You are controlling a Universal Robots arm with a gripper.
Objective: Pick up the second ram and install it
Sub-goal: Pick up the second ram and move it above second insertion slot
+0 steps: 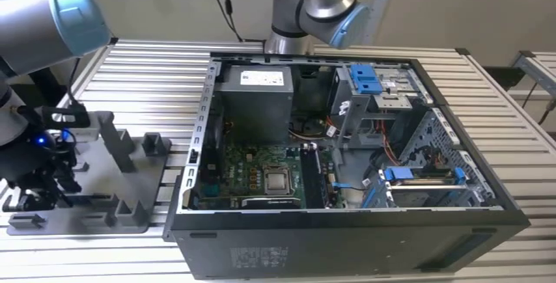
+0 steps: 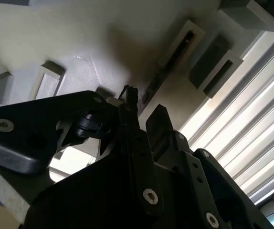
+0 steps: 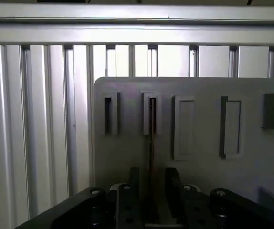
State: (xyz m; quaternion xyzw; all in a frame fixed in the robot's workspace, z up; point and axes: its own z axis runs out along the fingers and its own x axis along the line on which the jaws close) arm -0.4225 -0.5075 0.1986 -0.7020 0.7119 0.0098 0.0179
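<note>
The end effector [image 3: 152, 175] hangs low over the grey tray [image 3: 122, 157] at the exterior view's lower left. Its fingers [image 3: 173, 183] are spread to either side of the second ram [image 3: 151, 124], which stands on edge in a tray slot. A slim gap shows on each flank, so I judge nothing is pinched yet. A good grip wants the stick centred and squeezed squarely on its flat faces. Upright posts [image 1: 114, 141] crowd close by. The open computer case [image 1: 347, 244] sits just beside the tray on the slatted table [image 1: 156, 62].
</note>
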